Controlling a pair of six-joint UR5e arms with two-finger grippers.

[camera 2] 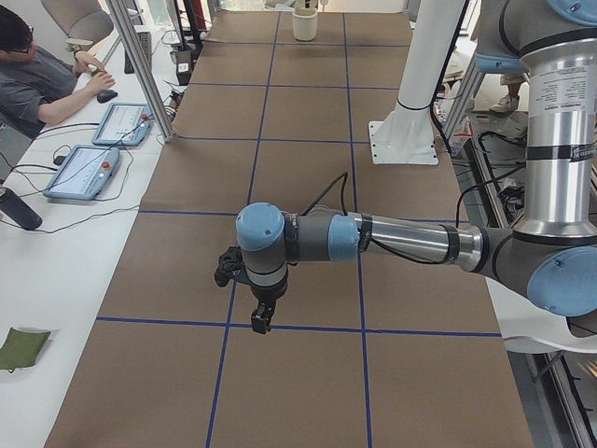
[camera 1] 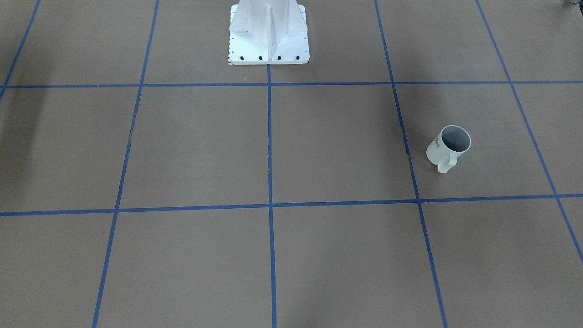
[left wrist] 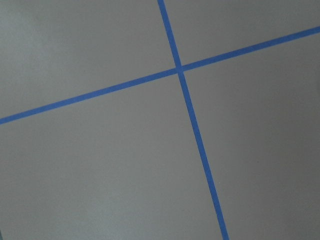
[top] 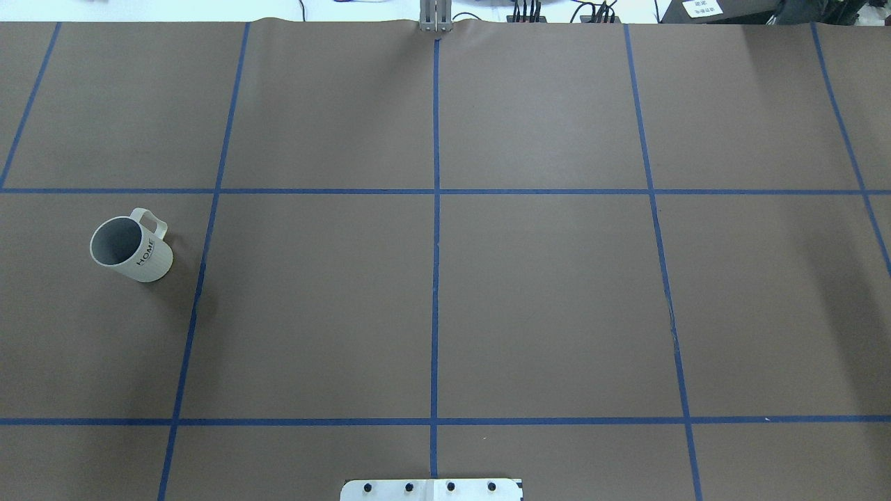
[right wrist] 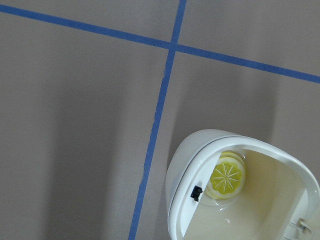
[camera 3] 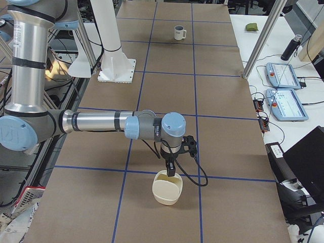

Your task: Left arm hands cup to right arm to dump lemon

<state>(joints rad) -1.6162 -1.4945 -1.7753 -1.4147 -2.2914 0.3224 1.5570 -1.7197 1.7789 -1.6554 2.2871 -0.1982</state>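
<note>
The white cup point(top: 132, 249) with "HOME" on its side stands upright on the robot's left part of the table, handle toward the far edge; its grey inside looks empty point(camera 1: 448, 146). It also shows far off in the right exterior view point(camera 3: 179, 33). Two lemon slices point(right wrist: 227, 177) lie in a cream bowl point(right wrist: 176, 190). My right gripper point(camera 3: 170, 171) points down just over that bowl's rim point(camera 3: 167, 188). My left gripper point(camera 2: 262, 322) points down over bare table, far from the cup. I cannot tell whether either gripper is open or shut.
The white robot pedestal point(camera 1: 268, 36) stands at the table's robot-side middle. Blue tape lines point(top: 435, 278) divide the brown table into squares. An operator point(camera 2: 37, 75) sits at a side bench with tablets point(camera 2: 82, 173).
</note>
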